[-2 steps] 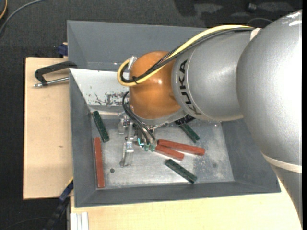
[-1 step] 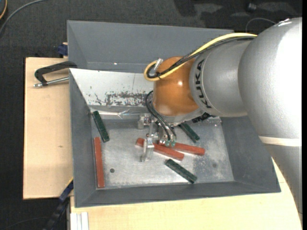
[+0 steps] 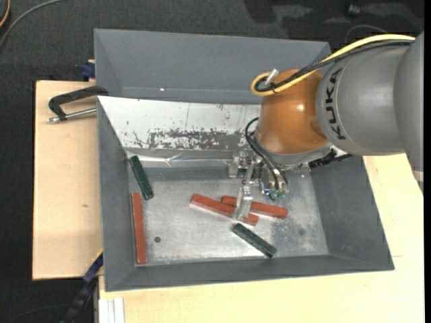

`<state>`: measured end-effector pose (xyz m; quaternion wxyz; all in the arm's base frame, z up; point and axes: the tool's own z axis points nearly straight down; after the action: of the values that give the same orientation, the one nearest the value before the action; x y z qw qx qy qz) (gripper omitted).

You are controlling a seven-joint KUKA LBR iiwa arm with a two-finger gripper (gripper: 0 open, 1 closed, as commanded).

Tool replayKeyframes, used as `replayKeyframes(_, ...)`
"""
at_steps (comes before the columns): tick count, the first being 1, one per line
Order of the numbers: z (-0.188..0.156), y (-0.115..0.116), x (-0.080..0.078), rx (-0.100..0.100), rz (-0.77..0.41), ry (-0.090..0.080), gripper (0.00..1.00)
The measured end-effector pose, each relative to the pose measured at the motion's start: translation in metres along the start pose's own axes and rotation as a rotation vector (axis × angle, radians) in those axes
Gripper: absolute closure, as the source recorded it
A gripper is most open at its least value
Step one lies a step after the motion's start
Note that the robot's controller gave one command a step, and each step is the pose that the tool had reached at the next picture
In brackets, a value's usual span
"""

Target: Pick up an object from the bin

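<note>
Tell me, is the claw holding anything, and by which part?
Cannot tell: the gripper sits down among the red sticks mid-bin, near where they cross.

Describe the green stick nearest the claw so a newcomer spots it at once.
In the grey metal bin, find the claw over the crossed flat red sticks mid-floor. Just nearer the front wall lies a short dark green flat stick, slanted. Its neighbours are red; the only other green stick sits by the view's left wall.
</note>
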<state>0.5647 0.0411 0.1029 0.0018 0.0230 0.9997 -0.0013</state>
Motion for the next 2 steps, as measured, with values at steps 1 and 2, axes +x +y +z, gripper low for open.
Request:
replayKeyframes(1,-0.006,0.038,0.015,-0.006,-0.025,0.004,0.0)
replayKeyframes(2,0.033,0.05,0.032,-0.004,0.132,0.008,0.0)
